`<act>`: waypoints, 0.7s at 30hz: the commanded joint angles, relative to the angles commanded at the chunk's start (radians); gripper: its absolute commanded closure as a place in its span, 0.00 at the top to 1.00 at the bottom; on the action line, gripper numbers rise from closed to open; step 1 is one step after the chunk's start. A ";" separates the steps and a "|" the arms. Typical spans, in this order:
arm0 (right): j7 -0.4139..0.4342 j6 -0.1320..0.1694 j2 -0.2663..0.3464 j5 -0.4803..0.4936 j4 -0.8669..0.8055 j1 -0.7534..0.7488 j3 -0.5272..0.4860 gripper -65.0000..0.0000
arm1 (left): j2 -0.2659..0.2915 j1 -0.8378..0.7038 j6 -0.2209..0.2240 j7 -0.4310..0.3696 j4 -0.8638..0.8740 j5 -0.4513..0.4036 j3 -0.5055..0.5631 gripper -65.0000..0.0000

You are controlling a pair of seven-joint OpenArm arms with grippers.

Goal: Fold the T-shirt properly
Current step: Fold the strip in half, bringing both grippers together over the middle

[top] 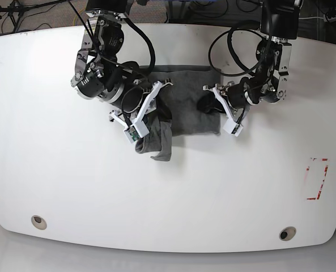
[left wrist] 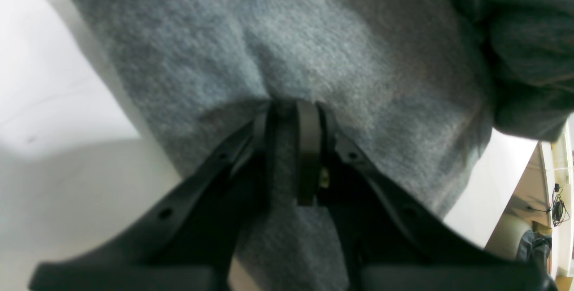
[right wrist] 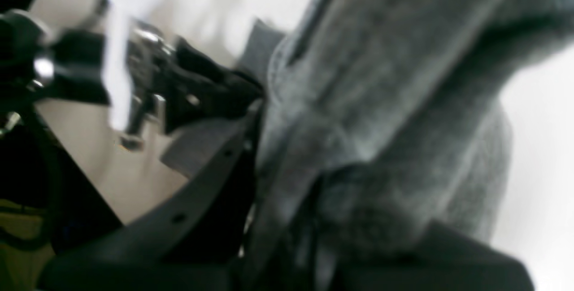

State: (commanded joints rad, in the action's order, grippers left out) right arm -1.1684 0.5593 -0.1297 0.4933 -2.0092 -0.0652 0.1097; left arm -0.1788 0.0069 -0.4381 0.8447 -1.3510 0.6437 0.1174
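The dark grey T-shirt (top: 186,110) lies mostly flat towards the far edge of the white table (top: 54,170). In the base view my left gripper (top: 206,105) holds the cloth's right edge. Its wrist view shows the fingers shut on a pinched fold of the T-shirt (left wrist: 314,35), the left gripper (left wrist: 291,109) tips buried in the knit. My right gripper (top: 152,124) grips the left side, and a roll of cloth hangs down below it. In the blurred right wrist view the T-shirt (right wrist: 381,102) fills the gap of the right gripper (right wrist: 287,183).
A red outlined rectangle (top: 317,179) is marked on the table at the right. Two round holes (top: 38,221) (top: 287,233) sit near the front edge. Cables and stands crowd the far edge behind both arms.
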 joint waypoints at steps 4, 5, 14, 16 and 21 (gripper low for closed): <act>0.000 0.000 -0.002 0.002 0.002 0.000 -0.009 0.25 | 0.000 0.000 0.000 -0.002 0.000 0.000 0.002 0.10; 0.000 0.000 -0.002 0.002 0.002 0.000 -0.014 0.28 | 0.000 0.000 0.000 -0.002 0.000 0.000 0.002 0.10; 0.018 0.000 -0.027 0.000 0.002 -0.006 -0.086 0.65 | 0.000 0.000 0.000 -0.002 0.000 0.000 -0.002 0.10; 0.020 0.000 -0.027 0.002 0.002 -0.008 -0.098 0.66 | 0.000 0.000 0.000 -0.002 0.000 0.000 -0.002 0.10; 0.020 0.005 -0.027 0.006 -0.006 -0.008 -0.100 0.65 | 0.000 0.002 0.000 -0.002 0.000 0.003 -0.003 0.10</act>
State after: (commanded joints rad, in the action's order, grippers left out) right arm -1.1485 0.5639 -0.1571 0.4994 -2.0154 -0.0729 0.0100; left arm -0.1788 0.0084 -0.4381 0.8431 -1.3510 0.6467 0.1143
